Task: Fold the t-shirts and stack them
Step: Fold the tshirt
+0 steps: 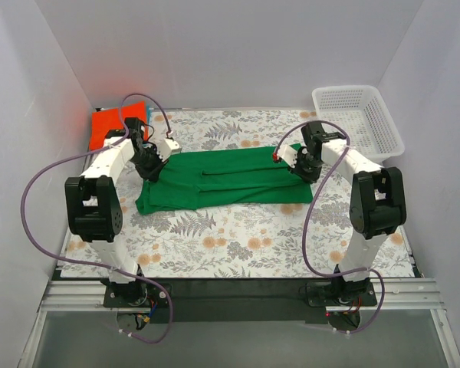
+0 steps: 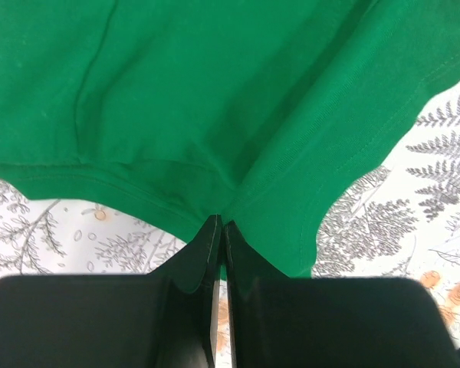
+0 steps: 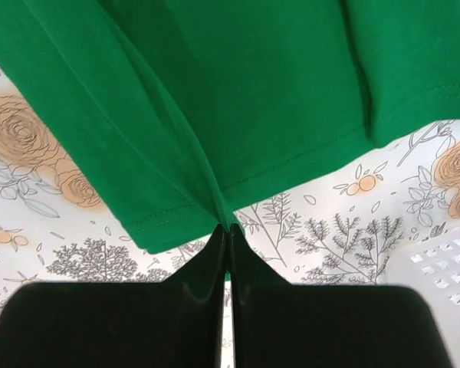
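Top external view is showing you the green shirt (image 1: 222, 180) lying flat in the middle of the table (image 1: 238, 245). Its long axis is running left to right, and it is looking folded lengthwise into a band. Your left claw (image 1: 151, 172) is sitting at the shirt's left end and your right claw (image 1: 305, 170) at its right end, so each arm is nearest its own end. In the wrist views both claws are pressed together, each pinching the shirt's edge, the cloth spreading away beyond the tips. The orange shirt (image 1: 107, 126) is lying in the far left corner, well apart. The white basket (image 1: 383, 130) is standing at the far right. The coming fold is likely turning on carrying one end along that axis toward the other.
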### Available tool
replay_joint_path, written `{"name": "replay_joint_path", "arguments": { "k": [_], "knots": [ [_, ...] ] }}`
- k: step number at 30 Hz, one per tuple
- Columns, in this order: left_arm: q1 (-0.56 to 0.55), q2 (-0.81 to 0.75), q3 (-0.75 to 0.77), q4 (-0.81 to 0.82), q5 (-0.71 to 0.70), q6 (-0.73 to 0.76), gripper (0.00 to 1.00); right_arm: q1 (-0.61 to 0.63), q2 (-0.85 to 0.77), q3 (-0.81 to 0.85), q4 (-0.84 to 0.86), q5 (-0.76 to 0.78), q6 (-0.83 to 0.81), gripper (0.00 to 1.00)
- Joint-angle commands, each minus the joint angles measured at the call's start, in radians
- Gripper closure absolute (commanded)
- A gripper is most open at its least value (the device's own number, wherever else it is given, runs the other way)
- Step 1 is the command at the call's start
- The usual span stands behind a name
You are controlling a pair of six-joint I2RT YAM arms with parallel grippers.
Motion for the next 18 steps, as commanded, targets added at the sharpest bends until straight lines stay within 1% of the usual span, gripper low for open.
{"name": "replay_joint_path", "arguments": {
  "k": [1, 8, 18],
  "knots": [
    [0.007, 0.021, 0.060, 0.012, -0.002, 0.023, 1.00, -0.010, 0.033, 0.067, -0.036, 0.000, -0.062, 0.99],
    [0.006, 0.081, 0.109, 0.026, -0.003, 0.037, 1.00, -0.013, 0.089, 0.120, -0.037, 0.001, -0.064, 0.99],
    [0.006, 0.150, 0.175, 0.033, 0.000, 0.052, 1.00, -0.014, 0.115, 0.133, -0.037, -0.010, -0.056, 0.99]
  ]
}}
